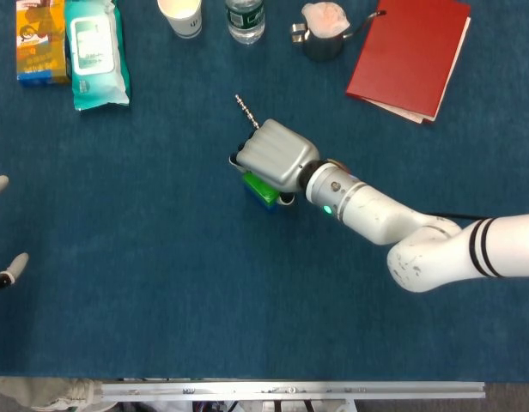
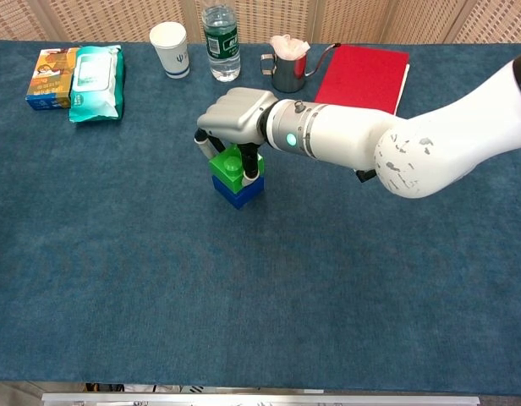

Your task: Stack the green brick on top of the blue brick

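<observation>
Just left of frame centre, I see my right hand [image 2: 236, 118] gripping the green brick [image 2: 234, 165] from above, fingers down both sides. The green brick sits on the blue brick [image 2: 238, 191], which rests on the blue cloth table [image 2: 260, 288].

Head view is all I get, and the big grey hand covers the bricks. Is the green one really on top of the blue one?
Observer: Yes. In the chest view the green brick sits on the blue brick, and only the blue one touches the table.
Operator: Is the hand holding it?
Observer: The right hand has fingers down on both sides of the green brick, gripping it.
Operator: Is the stack straight?
Observer: Not quite. From the chest view the green brick sits a little left of the blue one, though their right sides are about flush.
</observation>
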`<move>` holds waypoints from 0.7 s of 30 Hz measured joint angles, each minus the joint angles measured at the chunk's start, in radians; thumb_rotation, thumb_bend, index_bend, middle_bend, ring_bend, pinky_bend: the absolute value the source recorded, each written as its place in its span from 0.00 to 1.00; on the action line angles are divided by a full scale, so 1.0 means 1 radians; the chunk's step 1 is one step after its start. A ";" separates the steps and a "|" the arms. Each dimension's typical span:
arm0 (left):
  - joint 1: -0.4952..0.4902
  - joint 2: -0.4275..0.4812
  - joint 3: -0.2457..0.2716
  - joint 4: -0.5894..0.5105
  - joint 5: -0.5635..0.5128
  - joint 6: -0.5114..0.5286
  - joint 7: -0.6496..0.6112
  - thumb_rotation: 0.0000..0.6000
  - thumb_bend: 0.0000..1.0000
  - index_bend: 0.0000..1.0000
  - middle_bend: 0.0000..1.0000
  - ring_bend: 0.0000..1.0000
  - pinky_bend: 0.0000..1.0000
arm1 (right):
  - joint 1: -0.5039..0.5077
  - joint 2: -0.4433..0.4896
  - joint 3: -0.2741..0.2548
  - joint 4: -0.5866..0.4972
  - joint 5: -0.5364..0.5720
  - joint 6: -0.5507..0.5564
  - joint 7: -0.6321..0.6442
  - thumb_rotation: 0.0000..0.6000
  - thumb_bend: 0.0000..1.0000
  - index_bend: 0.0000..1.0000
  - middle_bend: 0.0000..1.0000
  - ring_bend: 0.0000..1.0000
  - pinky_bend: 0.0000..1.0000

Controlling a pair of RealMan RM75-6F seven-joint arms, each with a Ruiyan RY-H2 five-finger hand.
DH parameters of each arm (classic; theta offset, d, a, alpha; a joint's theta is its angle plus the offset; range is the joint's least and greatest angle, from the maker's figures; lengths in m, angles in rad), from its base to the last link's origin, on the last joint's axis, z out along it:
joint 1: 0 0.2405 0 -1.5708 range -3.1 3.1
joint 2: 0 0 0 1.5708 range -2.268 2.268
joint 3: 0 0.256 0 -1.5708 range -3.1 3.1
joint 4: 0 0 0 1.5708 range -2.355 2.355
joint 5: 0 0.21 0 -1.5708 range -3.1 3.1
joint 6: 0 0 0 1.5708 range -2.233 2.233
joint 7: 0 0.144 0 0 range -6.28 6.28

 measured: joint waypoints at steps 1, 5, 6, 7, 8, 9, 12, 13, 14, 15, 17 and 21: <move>0.000 0.000 0.000 0.000 0.000 0.000 -0.001 1.00 0.22 0.13 0.21 0.18 0.20 | 0.001 -0.001 -0.002 -0.001 0.002 0.002 -0.004 1.00 0.23 0.53 0.52 0.43 0.50; 0.000 0.001 0.001 0.001 0.001 -0.001 -0.002 1.00 0.22 0.13 0.20 0.18 0.20 | 0.001 -0.005 -0.005 0.001 0.012 0.006 -0.011 1.00 0.23 0.53 0.52 0.43 0.50; 0.000 0.001 0.001 0.001 0.001 -0.001 -0.003 1.00 0.22 0.13 0.20 0.18 0.20 | 0.001 -0.006 -0.006 0.002 0.014 0.007 -0.013 1.00 0.23 0.53 0.52 0.43 0.50; 0.000 0.001 0.002 0.002 0.001 -0.002 -0.003 1.00 0.22 0.13 0.20 0.18 0.20 | 0.001 -0.008 -0.007 0.003 0.015 0.009 -0.015 1.00 0.23 0.53 0.52 0.43 0.50; 0.000 0.001 0.001 0.002 0.001 -0.002 -0.004 1.00 0.22 0.13 0.20 0.18 0.20 | 0.000 -0.009 -0.007 0.004 0.016 0.010 -0.015 1.00 0.23 0.53 0.52 0.43 0.50; 0.000 0.001 0.001 0.002 0.001 -0.002 -0.004 1.00 0.22 0.13 0.20 0.18 0.20 | 0.000 -0.010 -0.007 0.004 0.017 0.012 -0.016 1.00 0.23 0.53 0.52 0.43 0.50; 0.000 0.001 0.002 0.003 0.003 -0.001 -0.005 1.00 0.22 0.13 0.20 0.18 0.20 | -0.001 -0.013 -0.008 0.004 0.018 0.014 -0.019 1.00 0.23 0.53 0.52 0.43 0.50; 0.000 0.000 0.003 0.003 0.004 -0.001 -0.005 1.00 0.22 0.13 0.20 0.18 0.20 | -0.001 -0.015 -0.009 0.004 0.019 0.014 -0.021 1.00 0.23 0.53 0.52 0.43 0.50; 0.000 0.001 0.003 0.003 0.003 -0.002 -0.004 1.00 0.22 0.13 0.20 0.18 0.20 | -0.001 -0.016 -0.010 0.004 0.019 0.014 -0.022 1.00 0.23 0.53 0.52 0.43 0.50; 0.000 0.001 0.003 0.003 0.003 -0.002 -0.004 1.00 0.22 0.13 0.20 0.18 0.20 | -0.002 -0.018 -0.011 0.004 0.020 0.014 -0.023 1.00 0.23 0.53 0.52 0.43 0.50; 0.000 0.001 0.003 0.002 0.002 -0.003 -0.004 1.00 0.22 0.13 0.20 0.18 0.20 | -0.003 -0.021 -0.012 0.007 0.020 0.013 -0.024 1.00 0.23 0.53 0.52 0.43 0.50; 0.000 0.001 0.004 0.003 0.001 -0.004 -0.005 1.00 0.22 0.13 0.20 0.18 0.20 | -0.005 -0.026 -0.014 0.012 0.019 0.012 -0.026 1.00 0.23 0.53 0.52 0.43 0.50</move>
